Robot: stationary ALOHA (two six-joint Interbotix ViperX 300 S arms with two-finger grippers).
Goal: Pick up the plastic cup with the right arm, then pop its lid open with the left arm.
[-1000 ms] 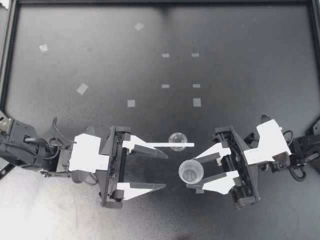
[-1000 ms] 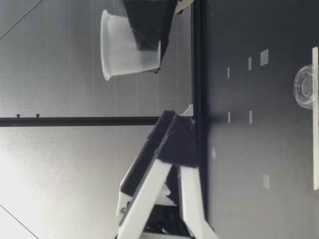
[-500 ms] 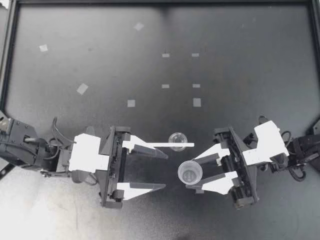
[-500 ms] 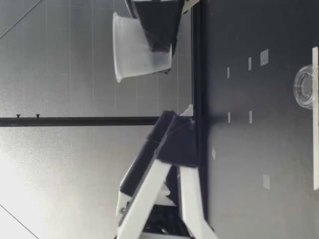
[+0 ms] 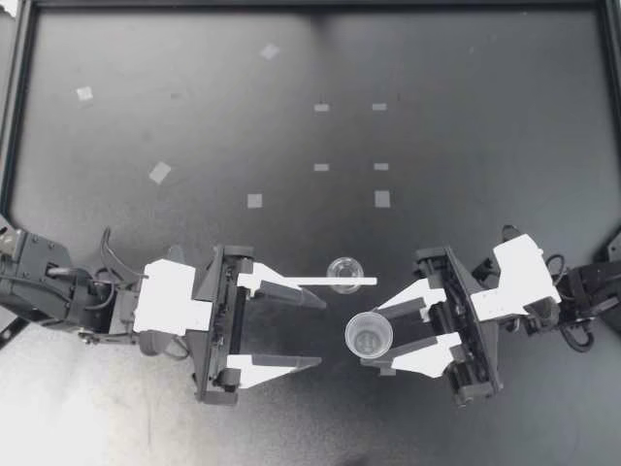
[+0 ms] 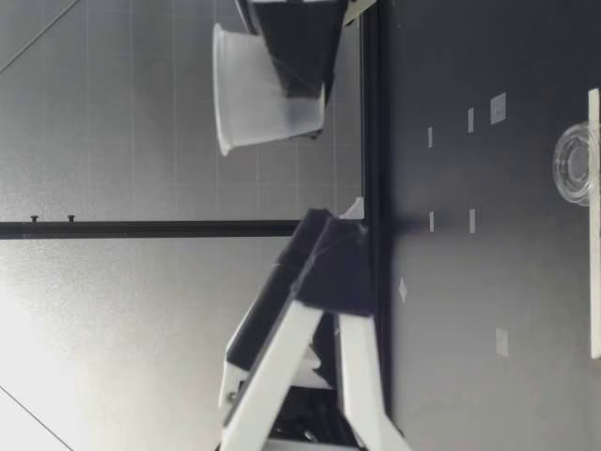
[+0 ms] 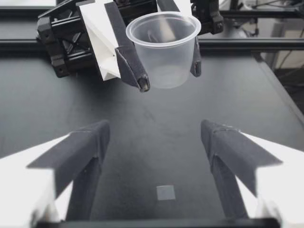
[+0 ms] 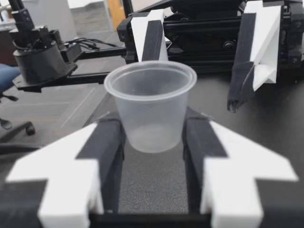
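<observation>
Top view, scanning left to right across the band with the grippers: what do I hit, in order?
In order: left gripper, open → small clear dish → plastic cup, gripped in the right gripper.

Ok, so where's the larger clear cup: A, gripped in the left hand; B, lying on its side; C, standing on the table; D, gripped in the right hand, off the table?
D: both fingers of the right hand press the cup, and the low view shows it above the table; the left hand is open.
</observation>
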